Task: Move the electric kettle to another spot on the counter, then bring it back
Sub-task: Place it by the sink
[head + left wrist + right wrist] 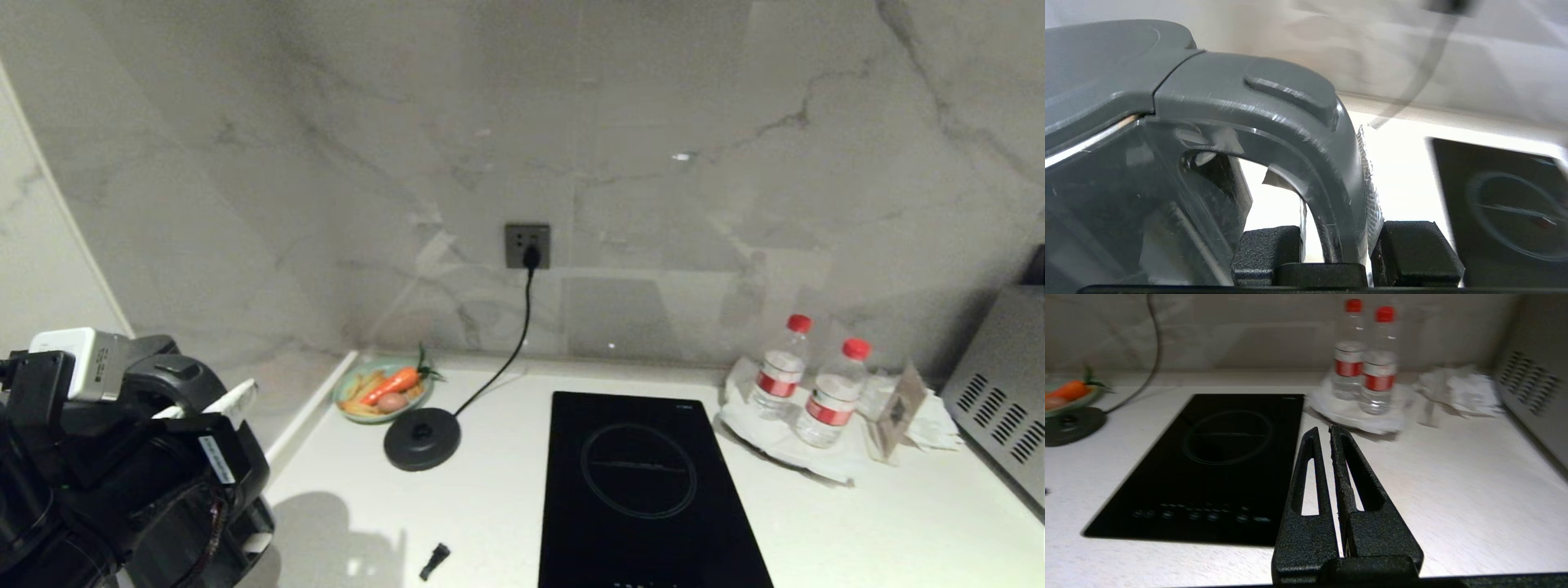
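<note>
Gripping the glossy black cylindrical electric kettle [1118,196] by its grey loop handle [1306,163]: left gripper [1337,249], jaws narrow and clamped on it.
Kettle hangs at the near-left edge of the white speckled stone counter [857,531], mostly cut off by the arm; right gripper [1329,435] pressed closed, empty; round black corded base disc [422,438] sits bare further back.
</note>
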